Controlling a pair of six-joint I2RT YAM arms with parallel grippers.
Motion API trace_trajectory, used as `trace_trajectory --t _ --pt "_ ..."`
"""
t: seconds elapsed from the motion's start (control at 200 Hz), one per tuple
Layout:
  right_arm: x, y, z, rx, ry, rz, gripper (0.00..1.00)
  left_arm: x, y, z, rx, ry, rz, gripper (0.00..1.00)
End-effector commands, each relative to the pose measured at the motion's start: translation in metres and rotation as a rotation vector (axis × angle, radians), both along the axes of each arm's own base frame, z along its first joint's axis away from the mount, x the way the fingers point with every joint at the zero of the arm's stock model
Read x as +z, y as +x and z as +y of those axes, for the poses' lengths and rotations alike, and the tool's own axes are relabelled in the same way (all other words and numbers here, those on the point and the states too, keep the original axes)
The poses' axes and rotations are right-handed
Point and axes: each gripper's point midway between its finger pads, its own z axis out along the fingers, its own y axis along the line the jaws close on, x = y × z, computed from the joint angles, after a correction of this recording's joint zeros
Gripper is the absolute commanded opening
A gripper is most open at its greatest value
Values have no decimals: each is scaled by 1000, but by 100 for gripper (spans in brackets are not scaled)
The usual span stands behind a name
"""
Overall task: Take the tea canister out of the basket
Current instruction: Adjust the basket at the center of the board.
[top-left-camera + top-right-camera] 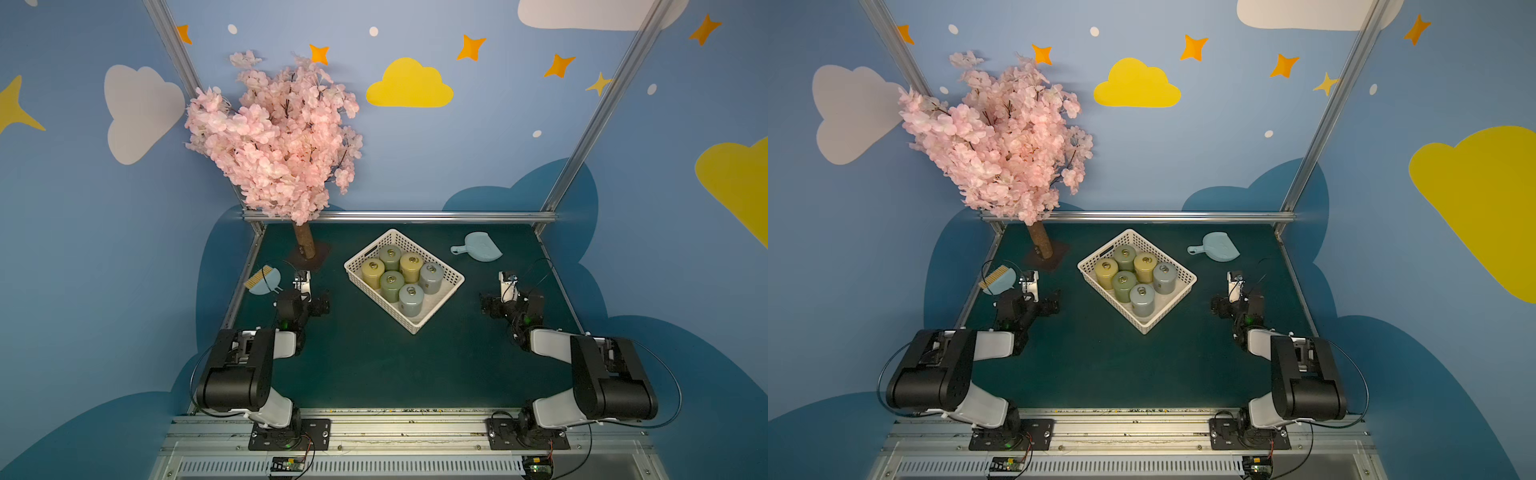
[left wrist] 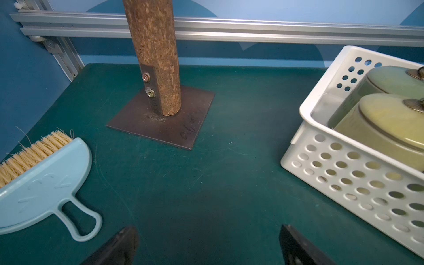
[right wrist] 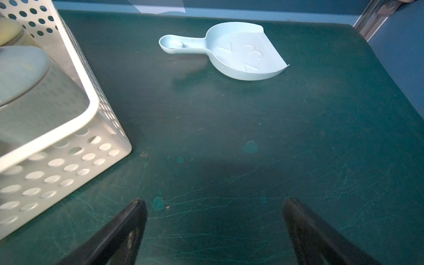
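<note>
We hold the left gripper (image 2: 208, 229) and right gripper (image 3: 215, 202) spread wide, empty, flanking the white basket (image 1: 439, 306) of six tea canisters (image 1: 410, 300).

1. Blue walls (image 1: 478, 145) — painted with white and yellow clouds (image 1: 409, 85) and orange stars (image 1: 471, 47).
2. Aluminium frame (image 1: 399, 216) lines the back edge and corners.
3. Dark green desk (image 1: 374, 365) — scuffed; a pink blossom tree (image 1: 282, 137) stands at its far left corner.

Faint handwritten scrawl on the tree's dark base plate (image 2: 137, 124), beginning "0.6", the rest illegible
</note>
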Motion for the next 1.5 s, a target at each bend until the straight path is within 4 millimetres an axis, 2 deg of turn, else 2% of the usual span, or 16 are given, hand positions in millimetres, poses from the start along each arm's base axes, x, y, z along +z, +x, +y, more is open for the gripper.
trace_trajectory --t 0.0,1.332,1.492 --pt "11 3 4 21 3 -36 98 3 0 -2 -9 4 -8 100" --pt "11 2 4 22 6 -35 99 4 0 -1 -7 4 -10 100" --pt "8 6 -6 -36 10 -15 98 3 0 -1 -7 2 -7 100"
